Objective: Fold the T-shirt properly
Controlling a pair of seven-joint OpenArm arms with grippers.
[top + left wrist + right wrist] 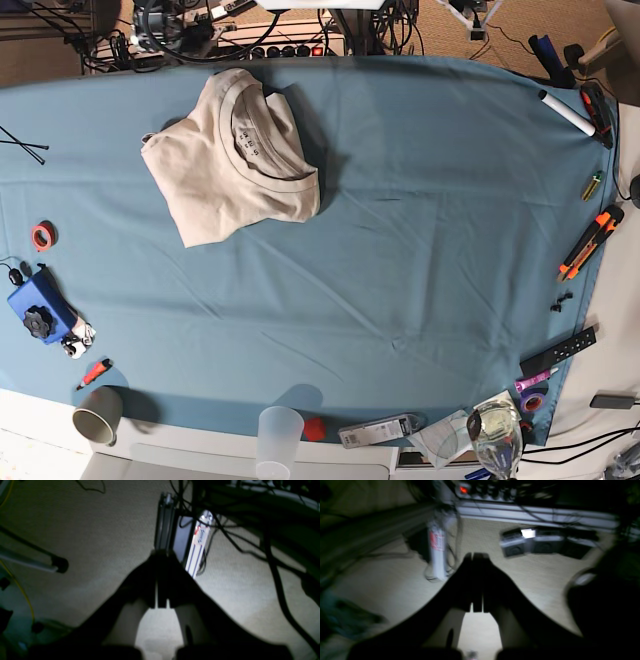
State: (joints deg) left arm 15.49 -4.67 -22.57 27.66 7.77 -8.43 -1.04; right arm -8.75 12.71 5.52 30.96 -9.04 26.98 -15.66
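The beige T-shirt (235, 160) lies folded into a compact bundle at the back left of the blue tablecloth (430, 230), collar and neck label facing up. Parts of both arms show at the top edge of the base view. In the left wrist view my left gripper (162, 555) is shut with nothing between its fingers, hanging over carpeted floor beside a metal frame leg (165, 522). My right gripper (473, 555) is also shut and empty, over the same kind of floor. The T-shirt appears in neither wrist view.
Small items ring the cloth: red tape roll (42, 236), blue box (38, 305), paper cup (98, 415), clear cup (280, 435), marker (566, 112), orange cutter (592, 240), black remote (558, 352), glass (497, 440). Cables (275, 562) hang near the left gripper.
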